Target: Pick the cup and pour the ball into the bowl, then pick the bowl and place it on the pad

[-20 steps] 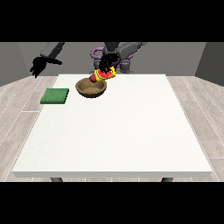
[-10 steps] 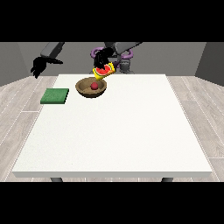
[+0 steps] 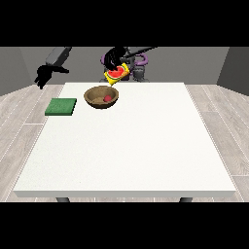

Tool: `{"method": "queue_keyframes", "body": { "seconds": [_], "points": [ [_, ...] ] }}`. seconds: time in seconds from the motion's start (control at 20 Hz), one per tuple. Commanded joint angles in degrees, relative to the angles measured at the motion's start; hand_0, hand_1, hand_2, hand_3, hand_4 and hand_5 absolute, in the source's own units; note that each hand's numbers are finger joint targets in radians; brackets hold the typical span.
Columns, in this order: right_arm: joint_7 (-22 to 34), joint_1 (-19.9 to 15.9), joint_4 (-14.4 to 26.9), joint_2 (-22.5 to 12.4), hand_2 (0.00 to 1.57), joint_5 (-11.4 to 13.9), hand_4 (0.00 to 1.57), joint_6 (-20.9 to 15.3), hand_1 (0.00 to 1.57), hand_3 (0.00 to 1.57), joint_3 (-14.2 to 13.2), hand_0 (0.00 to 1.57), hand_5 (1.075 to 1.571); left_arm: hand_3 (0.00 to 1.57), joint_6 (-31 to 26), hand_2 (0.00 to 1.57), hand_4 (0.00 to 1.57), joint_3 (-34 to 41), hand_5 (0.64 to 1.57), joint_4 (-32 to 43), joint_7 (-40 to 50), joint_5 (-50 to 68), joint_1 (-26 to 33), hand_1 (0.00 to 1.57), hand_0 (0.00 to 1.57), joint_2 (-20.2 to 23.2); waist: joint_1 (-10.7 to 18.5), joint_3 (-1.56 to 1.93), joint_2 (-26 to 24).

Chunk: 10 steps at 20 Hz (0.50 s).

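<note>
The wooden bowl [image 3: 101,96] stands upright on the white table [image 3: 131,146], near the table's far edge, and serves as the reference for all positions below. A red ball [image 3: 107,98] lies inside the bowl, resting against the inner wall on the side towards the view's right. The yellow cup [image 3: 116,75], marked with a red and green pattern, is held in the air above and slightly beyond the bowl, offset towards the view's right of the bowl's centre. The cup is tilted, with its open end angled downward towards the bowl; it does not touch the bowl rim. The robot hand at the view's right [image 3: 115,58] is closed around the upper part of the cup, with its dark fingers curled about the cup body, and its arm extends away towards the view's right. The green pad [image 3: 61,106] lies flat on the table to the view's left of the bowl, near it but not touching, close to the table's left edge. The robot hand at the view's left [image 3: 46,75] hangs in the air beyond and to the view's left of the bowl, past the pad and off the table's edge; it holds nothing, and whether its fingers are spread or curled cannot be determined.
</note>
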Motion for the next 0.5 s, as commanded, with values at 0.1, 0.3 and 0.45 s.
{"method": "queue_keyframes", "body": {
  "seconds": [0.1, 0.3, 0.45],
  "points": [
    [1.5, 1.3, 0.0, 0.7, 0.0, -1.1, 0.43, 0.7, 0.0, 0.0, -0.3, 0.0, 1.555, 1.57, 8.3, 1.57, 1.32, 9.8, 1.364, -4.9, 0.9, 7.8, 6.2, 0.0, 0.0, 0.7, 1.9, -0.16, 1.2],
    [0.5, 5.5, 0.3, 2.3, 0.0, -0.8, 0.46, 0.1, 0.0, 0.0, 0.0, 0.0, 1.556, 1.57, 15.2, 1.57, 1.0, 20.7, 1.565, -10.3, -1.0, 17.2, 9.9, 0.41, 0.41, 5.6, 6.1, -0.26, -1.5],
    [2.9, 3.3, -1.2, 2.9, 0.0, -1.4, 0.48, -1.8, 0.0, 0.0, -0.2, 0.0, 1.561, 1.57, 19.0, 1.57, 0.86, 27.6, 1.568, -10.5, -5.8, 26.5, 14.0, 0.37, 0.37, 7.5, 6.8, -0.4, 1.2]
  ]
}}
